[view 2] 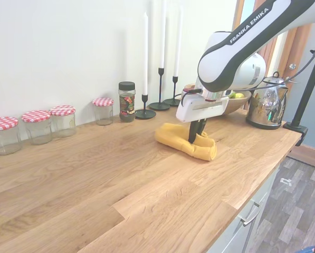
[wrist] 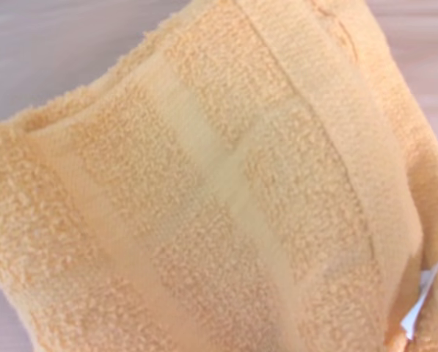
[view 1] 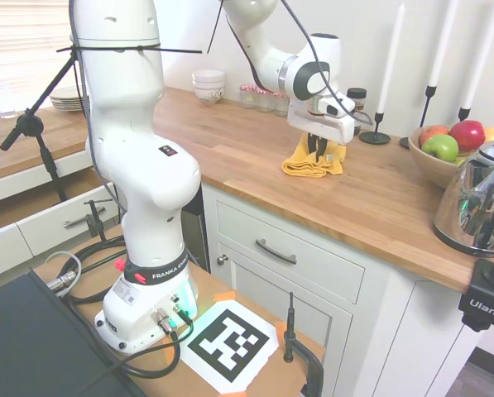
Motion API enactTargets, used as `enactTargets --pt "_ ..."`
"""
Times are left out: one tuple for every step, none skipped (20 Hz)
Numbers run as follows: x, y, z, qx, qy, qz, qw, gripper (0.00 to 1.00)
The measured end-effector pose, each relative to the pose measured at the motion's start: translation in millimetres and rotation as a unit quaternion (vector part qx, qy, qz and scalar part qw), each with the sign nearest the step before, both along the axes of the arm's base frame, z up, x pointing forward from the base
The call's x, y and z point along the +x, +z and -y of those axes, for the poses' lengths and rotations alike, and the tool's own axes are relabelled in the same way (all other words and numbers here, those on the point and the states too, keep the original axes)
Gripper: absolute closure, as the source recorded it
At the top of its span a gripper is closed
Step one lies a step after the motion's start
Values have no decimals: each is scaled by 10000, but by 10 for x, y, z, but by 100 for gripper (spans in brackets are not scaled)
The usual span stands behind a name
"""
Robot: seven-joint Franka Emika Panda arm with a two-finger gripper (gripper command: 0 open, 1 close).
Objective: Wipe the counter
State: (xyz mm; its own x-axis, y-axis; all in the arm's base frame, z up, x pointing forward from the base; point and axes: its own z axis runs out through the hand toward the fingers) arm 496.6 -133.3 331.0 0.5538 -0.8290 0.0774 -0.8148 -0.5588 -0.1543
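We see the arm reaching out over the counter point(view 1: 230, 157), its gripper point(view 2: 195, 138) pointing straight down with the fingers pinched into a folded yellow towel point(view 2: 184, 140) that lies on the wood between the candlesticks point(view 2: 145, 113) and the front edge. In the wrist view the towel point(wrist: 204, 191) fills nearly everything, slightly blurred, with a small white tag point(wrist: 417, 308) at one edge, and the fingertips themselves are buried in the cloth.

Three black candlesticks point(view 2: 160, 87) with white candles by the wall, spice jar point(view 2: 127, 101) beside them. Four checked-lid glass jars point(view 2: 37, 125) along the wall. Fruit bowl point(view 1: 438, 157), steel kettle point(view 1: 480, 200). White bowls point(view 1: 208, 84), plate stack point(view 1: 68, 99) on counter at left.
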Motion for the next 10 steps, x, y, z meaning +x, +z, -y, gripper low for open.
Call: enactTargets --pt "-52 -6 182 16 -83 13 10000 100" --pt "-101 -10 335 24 -150 29 9999 100" --pt "-146 -14 464 45 -207 49 9998 100" --pt "-190 -17 578 80 -272 74 9996 100" --pt "-233 -20 682 117 -324 99 9994 100" --pt "-272 -24 772 150 -372 124 9991 100" --pt "-309 -26 852 172 -420 142 9989 100" --pt "-344 -28 923 185 -461 157 9986 100" --pt "-375 -30 987 193 -498 169 9984 100" --pt "-403 -30 1041 196 -537 179 9982 100"
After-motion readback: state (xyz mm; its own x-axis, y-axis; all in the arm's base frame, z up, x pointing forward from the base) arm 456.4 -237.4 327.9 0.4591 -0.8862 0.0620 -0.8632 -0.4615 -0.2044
